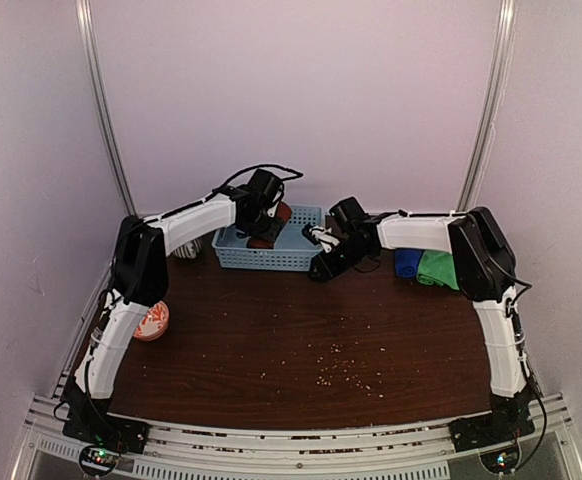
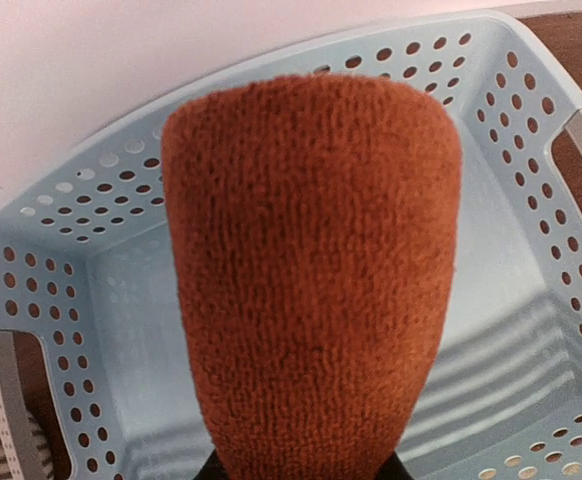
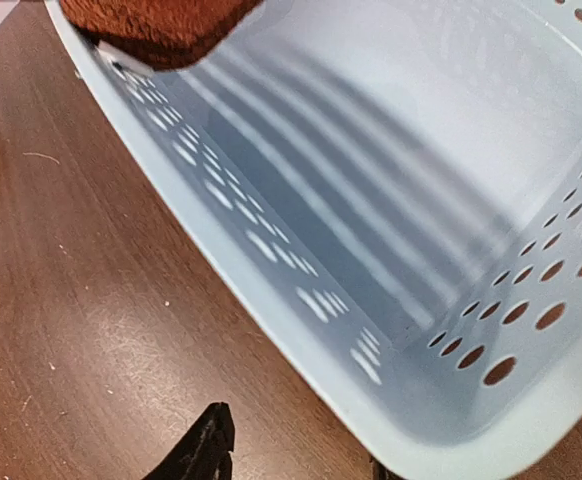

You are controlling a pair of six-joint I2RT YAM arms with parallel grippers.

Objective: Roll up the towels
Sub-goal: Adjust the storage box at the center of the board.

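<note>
My left gripper (image 1: pixel 267 228) is shut on the rust-red towel (image 2: pixel 311 270), a short roll held over the light blue lattice basket (image 2: pixel 61 270). The roll hides most of the fingers in the left wrist view. In the top view the rust-red towel (image 1: pixel 284 213) is above the basket (image 1: pixel 261 258) at the back. My right gripper (image 1: pixel 328 265) is open at the basket's right front corner, and in the right wrist view (image 3: pixel 291 458) its jaws stand outside the basket rim (image 3: pixel 301 345). The blue towel (image 1: pixel 407 262) and green towel (image 1: pixel 438 268) lie rolled at the back right. The orange patterned towel is out of view.
A round orange-and-white bowl (image 1: pixel 152 321) sits at the left by the left arm. A pale striped object (image 1: pixel 186 247) lies left of the basket. Crumbs (image 1: pixel 336 372) dot the brown table. White walls close the back and sides.
</note>
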